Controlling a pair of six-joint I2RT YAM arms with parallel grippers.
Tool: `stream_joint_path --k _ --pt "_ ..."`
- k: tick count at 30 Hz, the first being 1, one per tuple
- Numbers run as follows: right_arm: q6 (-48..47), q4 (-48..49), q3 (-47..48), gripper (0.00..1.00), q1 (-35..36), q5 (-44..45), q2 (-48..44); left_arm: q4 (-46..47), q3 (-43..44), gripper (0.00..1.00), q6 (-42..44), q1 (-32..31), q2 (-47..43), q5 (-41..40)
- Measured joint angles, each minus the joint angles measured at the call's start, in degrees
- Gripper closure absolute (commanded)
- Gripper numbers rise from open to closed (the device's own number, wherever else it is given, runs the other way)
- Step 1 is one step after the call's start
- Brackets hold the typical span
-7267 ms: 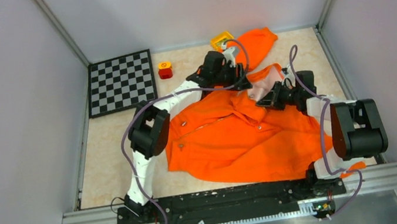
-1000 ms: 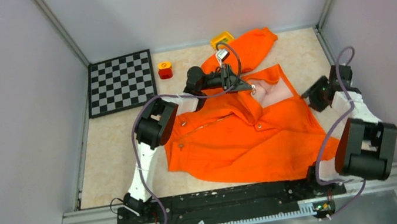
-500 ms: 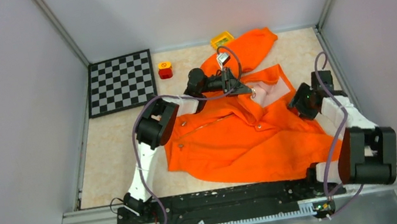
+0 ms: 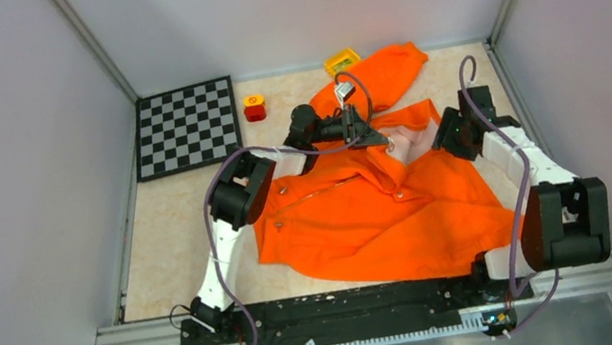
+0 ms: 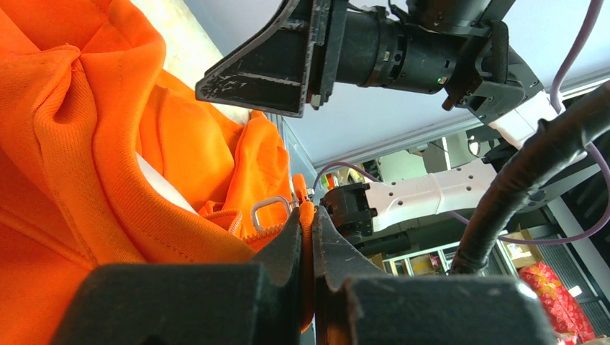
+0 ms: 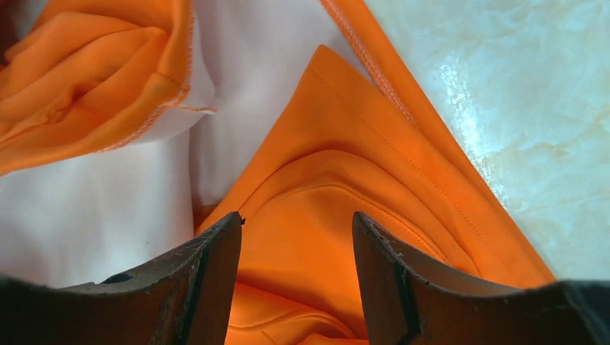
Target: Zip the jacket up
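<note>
Between the two dark fingers of the left gripper (image 5: 308, 224) sits a thin edge of the orange jacket (image 5: 86, 144), pinched tight. Right beside the pinch, a small silver zipper pull (image 5: 270, 210) pokes out. Folds of orange cloth bunch up to the left of the fingers.

From above, the left gripper (image 4: 382, 139) is at the far, collar end of the jacket (image 4: 364, 219), where the front is open and shows its white inside (image 4: 411, 144).

The right gripper (image 6: 296, 241) has its two fingers (image 6: 208, 280) wide apart with nothing between them. It hangs over an orange fold, close to the white inside (image 6: 108, 201) of the jacket. I cannot tell if the fingers touch the cloth. Bare table (image 6: 518, 108) shows just past the jacket's edge.

From above, the right gripper (image 4: 445, 135) is at the jacket's right side, near the left one.

The jacket lies flat across the middle and right of the table (image 4: 167, 248). One sleeve (image 4: 388, 69) reaches toward the far wall, beside a yellow thing (image 4: 341, 60). A checkerboard (image 4: 186, 126) and a small red block (image 4: 254, 107) sit side by side, to the far left.
</note>
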Motion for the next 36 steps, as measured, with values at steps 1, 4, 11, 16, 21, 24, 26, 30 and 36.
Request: stream_joint_path --k 1,4,11,16,21,24,26,30,36 --pt "0.33 0.0 0.0 0.47 0.55 0.46 0.7 -0.15 0.0 1.0 0.11 0.0 0.0 0.02" --pt "3.23 0.24 0.04 0.54 0.87 3.52 3.17 -0.42 0.0 1.0 0.15 0.0 0.0 0.07" --pt "13.38 1.25 4.2 0.53 0.61 7.02 13.46 -0.5 0.0 1.0 0.17 0.0 0.0 0.33" --pt "19.15 1.31 11.13 0.63 0.61 6.67 22.05 -0.55 0.0 1.0 0.2 0.0 0.0 0.42" --pt "20.83 1.6 11.23 1.0 0.55 6.62 24.37 -0.63 0.0 1.0 0.31 0.0 0.0 0.44" --pt "19.26 2.29 10.84 1.0 0.55 6.34 24.22 -0.98 0.0 1.0 0.39 0.0 0.0 0.44" --pt "16.28 2.8 10.62 1.0 0.55 5.07 23.67 -1.27 0.0 1.0 0.39 0.0 0.0 0.44" --pt "7.54 5.75 5.27 1.0 0.61 -1.18 15.82 -2.49 0.0 1.0 0.83 0.48 0.0 0.42" --pt "1.14 10.93 -2.4 1.0 0.68 -27.08 -4.96 -10.32 1.25 1.0 5.66 2.23 0.0 0.35"
